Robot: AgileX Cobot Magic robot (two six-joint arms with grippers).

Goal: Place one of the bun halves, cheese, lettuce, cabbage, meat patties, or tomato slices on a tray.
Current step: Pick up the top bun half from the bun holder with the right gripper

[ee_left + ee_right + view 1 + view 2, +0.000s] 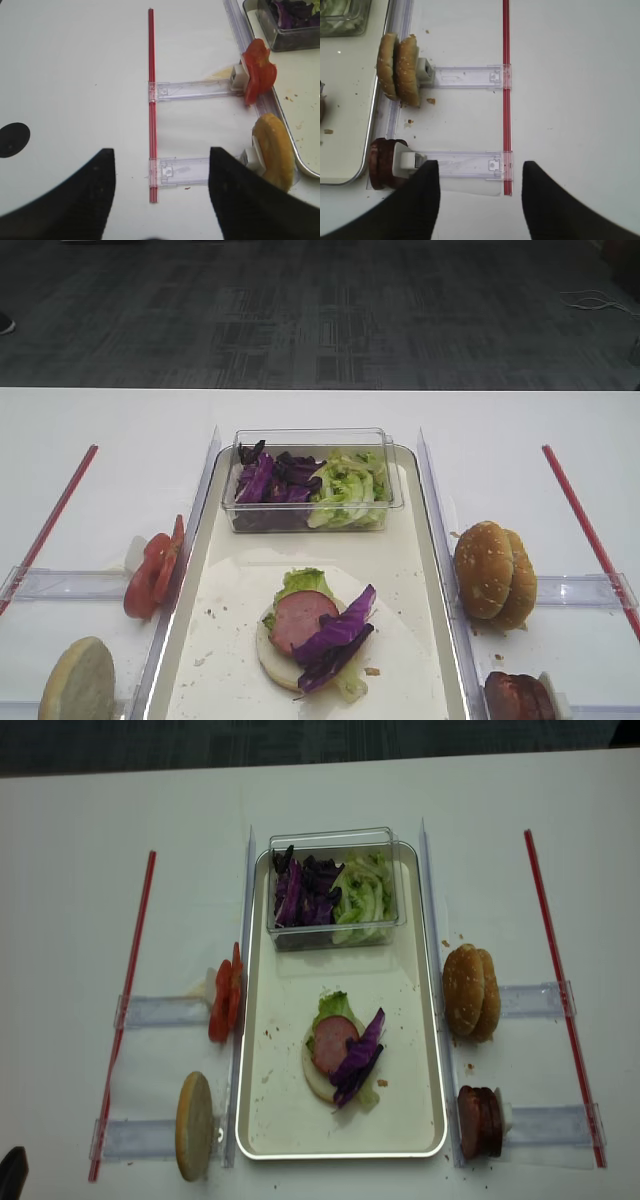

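We see the sesame bun halves (397, 67) standing on edge beside the tray (350, 165), well ahead of our right hand (480, 200), spread wide and apparently empty; both overhead and exterior high show the tray's stacked patty (335, 1042).

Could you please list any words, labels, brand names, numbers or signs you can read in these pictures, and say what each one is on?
There is no readable text in any view.
The clear plastic box, the tray and the clear plastic holders carry no print or labels.
The red strips are plain, unmarked lines.
The table is bare white, with no writing.
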